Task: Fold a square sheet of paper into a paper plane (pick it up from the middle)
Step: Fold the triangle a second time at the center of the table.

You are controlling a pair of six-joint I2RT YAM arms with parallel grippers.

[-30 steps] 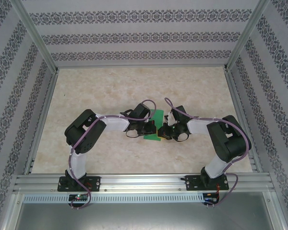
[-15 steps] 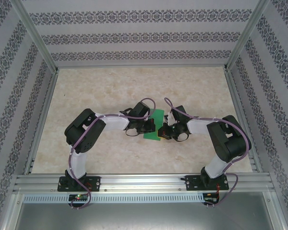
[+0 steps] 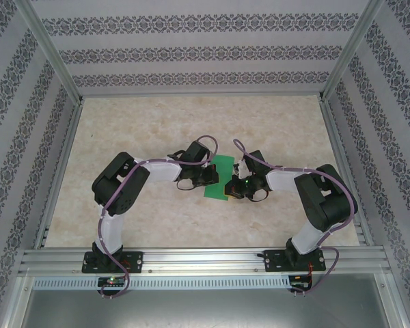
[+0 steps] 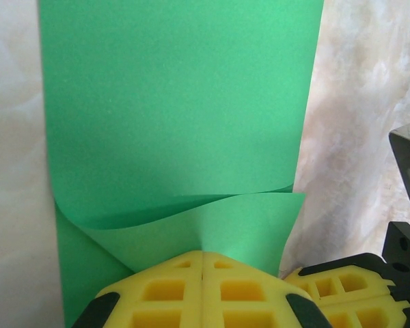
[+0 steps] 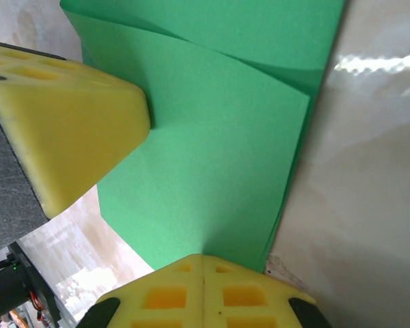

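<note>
Held between the left gripper [image 3: 212, 182] and the right gripper [image 3: 231, 186], the square sheet of paper [image 3: 221, 179] shows us a plain bright green with no print on it. Both grippers carry yellow fingertips [image 4: 171, 294] moulded in a grid of square cells and set in black housings. Under the grippers we see the table [image 3: 143, 123], marbled beige and cream. Behind them the arms [image 3: 165, 171] are white and black, with purple cables [image 3: 206, 139]. Far beyond the grippers the walls [image 3: 191, 51] are white with bands of dark grey floral ornament.
</note>
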